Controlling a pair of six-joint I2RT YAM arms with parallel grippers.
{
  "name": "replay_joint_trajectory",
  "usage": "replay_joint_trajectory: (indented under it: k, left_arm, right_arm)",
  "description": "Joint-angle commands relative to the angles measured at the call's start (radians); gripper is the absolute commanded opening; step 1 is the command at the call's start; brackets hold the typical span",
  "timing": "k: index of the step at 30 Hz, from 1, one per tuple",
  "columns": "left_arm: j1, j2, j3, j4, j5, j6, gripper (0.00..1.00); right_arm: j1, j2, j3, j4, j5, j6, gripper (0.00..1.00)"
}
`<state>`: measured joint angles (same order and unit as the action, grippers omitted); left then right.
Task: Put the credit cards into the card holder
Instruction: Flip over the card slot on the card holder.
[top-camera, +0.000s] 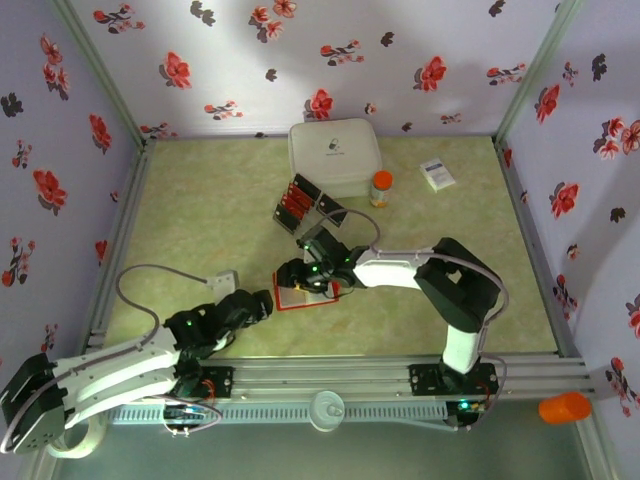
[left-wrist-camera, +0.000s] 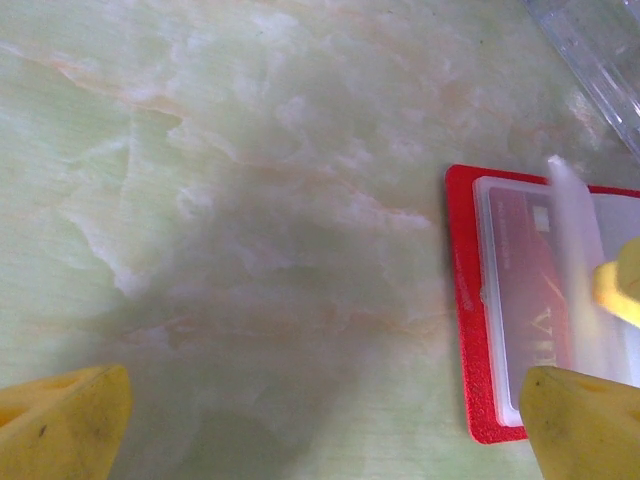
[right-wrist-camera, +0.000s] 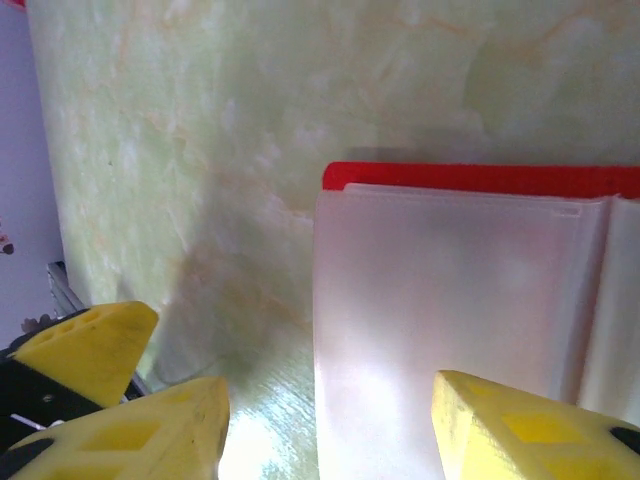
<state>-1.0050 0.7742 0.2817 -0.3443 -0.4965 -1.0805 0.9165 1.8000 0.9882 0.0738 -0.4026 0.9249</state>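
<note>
The card holder (top-camera: 300, 299) lies open on the table, red outside with its pale pocket side (right-wrist-camera: 450, 290) up. In the left wrist view the card holder (left-wrist-camera: 463, 300) has a reddish card (left-wrist-camera: 522, 250) showing through its clear pocket, and one clear leaf (left-wrist-camera: 575, 260) stands up. My right gripper (top-camera: 302, 275) hovers low over the holder, open; in its wrist view the right gripper (right-wrist-camera: 335, 440) straddles the pocket's left edge, nothing pinched. My left gripper (top-camera: 258, 305) is wide open just left of the holder, and its wrist view shows the left gripper (left-wrist-camera: 320, 440) over bare table. More credit cards (top-camera: 293, 205) sit in a clear rack.
The clear rack stands behind the holder, in front of a big white lidded box (top-camera: 335, 155). An orange-capped bottle (top-camera: 381, 187) and a small white printed box (top-camera: 437, 174) are at the back right. Floral walls enclose the table.
</note>
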Motion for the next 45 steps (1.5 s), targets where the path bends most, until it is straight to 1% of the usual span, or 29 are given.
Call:
replay_joint_trajectory:
  k: [1,7,13,21,28,34,45]
  left_arm:
    - [0.014,0.021,0.052,0.040,-0.004,0.039,1.00]
    - [0.035,0.108,0.115,0.098,0.029,0.102,1.00]
    - [0.046,0.180,0.169,0.122,0.046,0.136,1.00]
    - [0.046,0.148,0.129,0.116,0.050,0.116,1.00]
    - [0.048,0.142,0.085,0.134,0.067,0.106,1.00]
    - [0.049,0.192,0.076,0.169,0.082,0.115,1.00]
    - [0.051,0.333,0.100,0.253,0.099,0.153,1.00]
  right_arm:
    - [-0.023,-0.063,0.020,-0.034,0.027,-0.015,0.57]
    - [-0.053,-0.100,0.002,-0.062,0.042,-0.029,0.57]
    - [-0.062,-0.057,-0.022,-0.006,0.018,-0.003,0.56]
    - [-0.054,0.021,-0.026,0.137,-0.046,0.080,0.56]
    - [-0.037,0.082,-0.028,0.216,-0.052,0.138,0.56]
    - [-0.036,0.095,-0.056,0.267,-0.047,0.174,0.56]
    - [-0.034,0.090,-0.072,0.280,-0.036,0.194,0.56]
